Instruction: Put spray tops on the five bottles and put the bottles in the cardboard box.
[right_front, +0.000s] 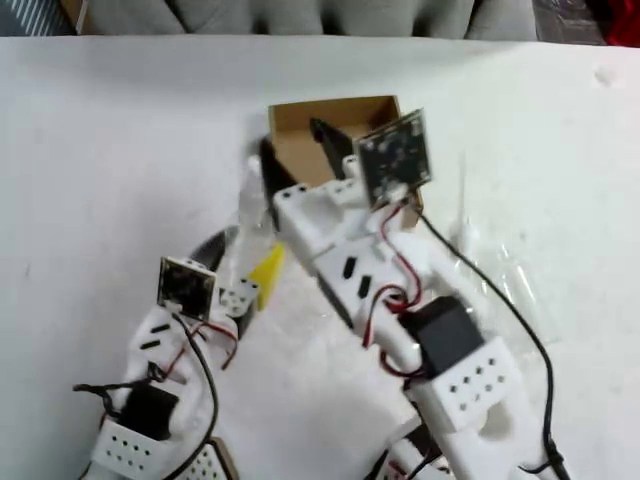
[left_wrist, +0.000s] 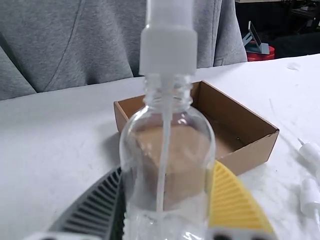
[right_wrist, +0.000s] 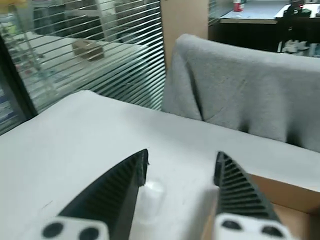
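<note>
My left gripper (left_wrist: 167, 210) is shut on a clear bottle (left_wrist: 167, 150), with a grey finger on one side and a yellow finger on the other. A white spray top (left_wrist: 167, 42) sits on the bottle's neck above the threads, and its tube hangs down inside. In the high view this gripper (right_front: 243, 248) is left of the cardboard box (right_front: 335, 120). My right gripper (right_wrist: 182, 160) is open, its dark fingers apart over a white spray top (right_wrist: 150, 197). In the high view it (right_front: 290, 138) hovers at the box's left edge.
The cardboard box (left_wrist: 245, 130) lies open behind the bottle. Two loose spray tops (left_wrist: 310, 152) lie on the white table to its right. Clear plastic (right_front: 485, 250) lies right of the right arm. A grey cloth (right_wrist: 250, 90) hangs along the table's far edge.
</note>
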